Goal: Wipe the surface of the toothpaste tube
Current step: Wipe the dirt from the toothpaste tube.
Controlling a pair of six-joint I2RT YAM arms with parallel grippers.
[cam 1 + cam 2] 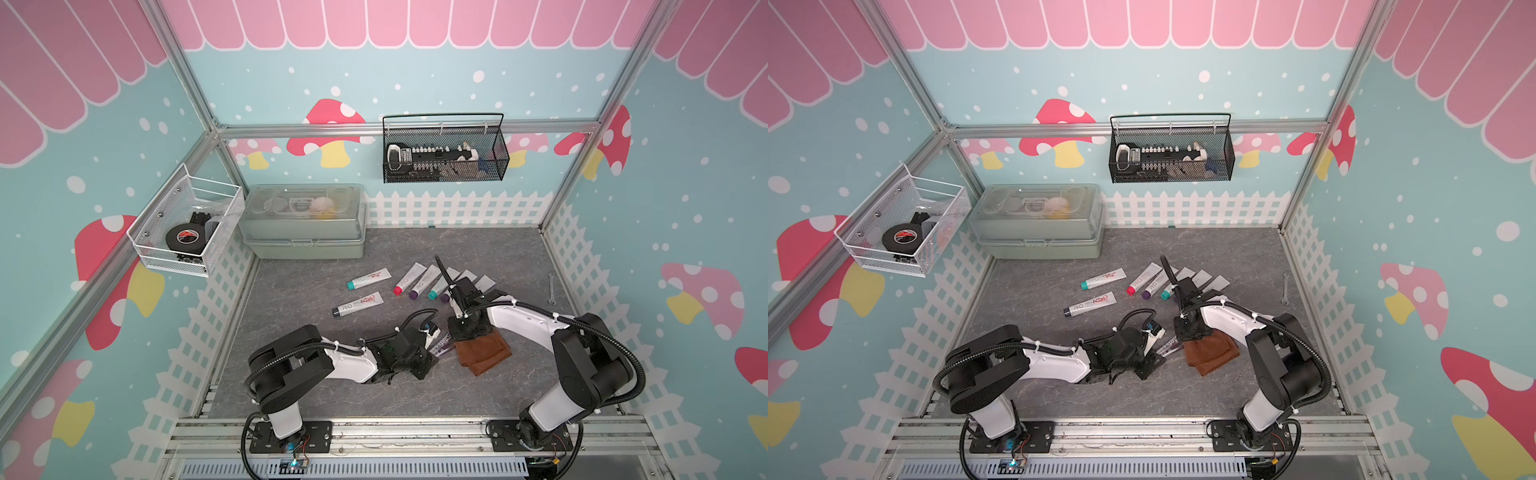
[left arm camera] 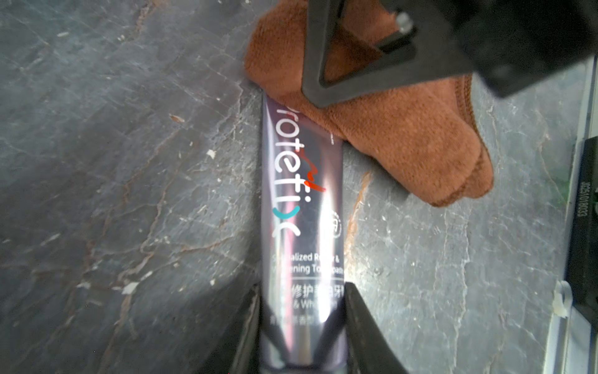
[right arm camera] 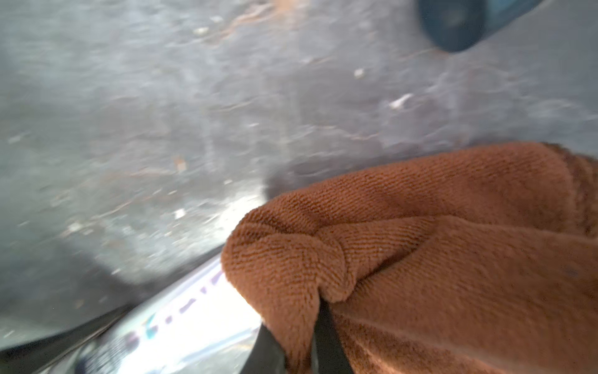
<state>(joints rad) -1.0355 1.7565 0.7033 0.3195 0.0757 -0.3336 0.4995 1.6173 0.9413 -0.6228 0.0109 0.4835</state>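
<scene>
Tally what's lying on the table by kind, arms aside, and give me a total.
Toothpaste tubes: 8, two half hidden behind the right arm
Cloth: 1
Wrench: 1
Lidded box: 1
Total: 11

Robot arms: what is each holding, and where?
Left fingers clamp the dark purple toothpaste tube at one end; right fingers pinch a fold of the brown terry cloth.
</scene>
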